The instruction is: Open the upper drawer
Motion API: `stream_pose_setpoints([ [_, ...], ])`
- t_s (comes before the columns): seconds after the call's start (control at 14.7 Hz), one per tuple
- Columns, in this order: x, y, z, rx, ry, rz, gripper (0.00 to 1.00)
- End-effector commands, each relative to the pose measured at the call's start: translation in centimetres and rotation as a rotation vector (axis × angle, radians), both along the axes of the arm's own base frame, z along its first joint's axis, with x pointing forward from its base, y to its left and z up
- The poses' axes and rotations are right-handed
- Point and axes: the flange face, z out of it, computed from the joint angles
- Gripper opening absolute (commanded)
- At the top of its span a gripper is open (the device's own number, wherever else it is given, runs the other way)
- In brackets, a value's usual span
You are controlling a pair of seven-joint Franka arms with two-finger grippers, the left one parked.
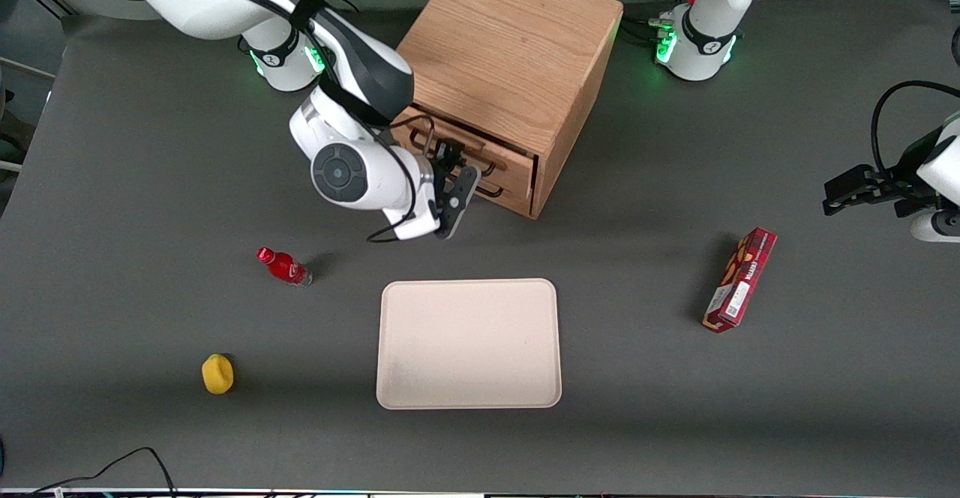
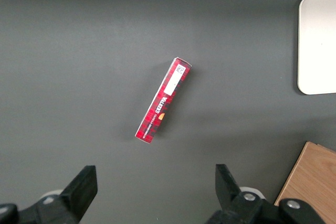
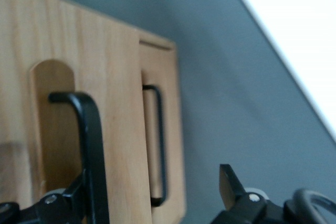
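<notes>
At the cabinet's front, the gripper (image 1: 448,154) has its fingers spread wide around the black bar handle (image 3: 89,145) of the upper drawer (image 1: 480,154), holding nothing. In the right wrist view one finger (image 3: 58,205) sits just beside the bar and may be touching it, while the other finger (image 3: 231,184) stands well clear. The upper drawer is the topmost of two in the oak cabinet (image 1: 510,48), which stands farther from the front camera than the cream tray (image 1: 469,344); it appears slightly proud of the lower drawer (image 3: 157,129), though how far it is out I cannot tell. My worry is that with the fingers this far apart, a pull would rely on one finger hooking the bar, which could slide off toward the handle's bent end. An off-axis pull might also drag or twist the whole cabinet across the table (image 1: 150,183) instead of sliding the drawer, since nothing braces it.
</notes>
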Motion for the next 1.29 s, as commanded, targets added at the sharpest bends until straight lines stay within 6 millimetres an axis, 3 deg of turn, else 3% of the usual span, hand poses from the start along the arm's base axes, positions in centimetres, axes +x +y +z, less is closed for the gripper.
stream_pose_setpoints([
  [0.0,4.7,-1.5,-1.6,0.033,-0.017,-0.032,1.00],
  [0.61,9.9,-7.0,-0.6,0.041,-0.018,0.010,1.00],
  [1.22,13.4,-10.3,0.0,0.077,-0.114,0.067,1.00],
])
